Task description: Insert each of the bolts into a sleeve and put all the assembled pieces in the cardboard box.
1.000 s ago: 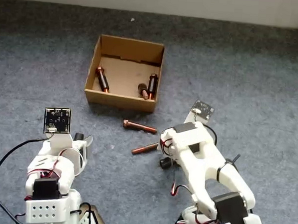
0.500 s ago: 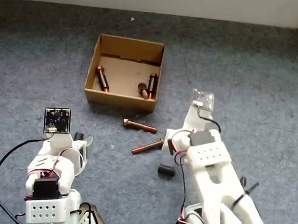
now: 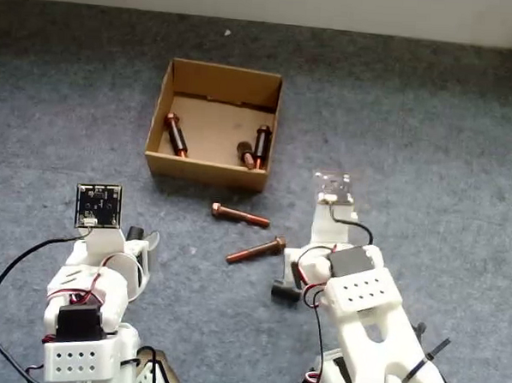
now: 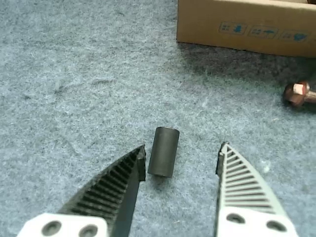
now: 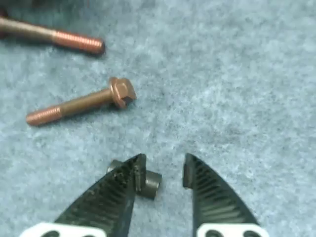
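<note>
1. Right tool [image 5: 164, 160]: jaws apart and holding nothing. It hangs low over the grey carpet. The right arm stretches in from the near edge with its wrist pitched down.
2. A black sleeve [image 5: 148, 183] lies on its side, half under the tool's dark finger [image 5: 121, 185]. Cannot tell if they touch. In the high view this sleeve [image 3: 283, 292] sits just beside the arm's wrist.
3. A copper bolt [image 5: 84, 102] lies just beyond the sleeve, its hex head toward the tool. A second bolt [image 5: 59, 37] lies farther out.
4. Left tool [image 4: 183, 148]: jaws wide apart and holding nothing. The left arm is folded back near the near-left corner, with the tool pointed down.
5. A second sleeve [image 4: 164, 151], a short matte black tube, lies flat between the jaws, closer to the dark one.
6. The cardboard box [image 3: 206, 170] sits toward the far edge. It holds three assembled pieces [image 3: 175, 136], [image 3: 263, 145], [image 3: 246, 155].
</note>
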You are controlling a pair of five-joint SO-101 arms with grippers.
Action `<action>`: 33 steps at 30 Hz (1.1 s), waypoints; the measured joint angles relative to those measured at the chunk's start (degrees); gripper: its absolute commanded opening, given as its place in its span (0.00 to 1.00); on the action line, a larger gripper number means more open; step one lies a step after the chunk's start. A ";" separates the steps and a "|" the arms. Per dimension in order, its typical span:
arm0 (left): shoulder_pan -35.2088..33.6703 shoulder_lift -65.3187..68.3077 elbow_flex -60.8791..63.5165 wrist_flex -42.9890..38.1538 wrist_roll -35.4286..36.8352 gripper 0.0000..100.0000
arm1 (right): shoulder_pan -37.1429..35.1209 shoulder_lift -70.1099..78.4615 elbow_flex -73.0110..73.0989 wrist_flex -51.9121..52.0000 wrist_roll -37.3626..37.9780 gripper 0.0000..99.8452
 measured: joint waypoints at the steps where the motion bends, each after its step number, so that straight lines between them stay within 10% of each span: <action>1: 0.00 0.00 0.00 0.00 0.00 0.25 | -0.26 0.00 -0.88 1.85 1.58 0.23; 13: 0.00 0.00 0.00 0.00 0.00 0.25 | -9.32 0.00 -4.92 13.10 28.13 0.23; 33: 0.00 0.00 0.00 -0.70 0.00 0.25 | -15.03 24.70 -9.67 5.01 30.86 0.13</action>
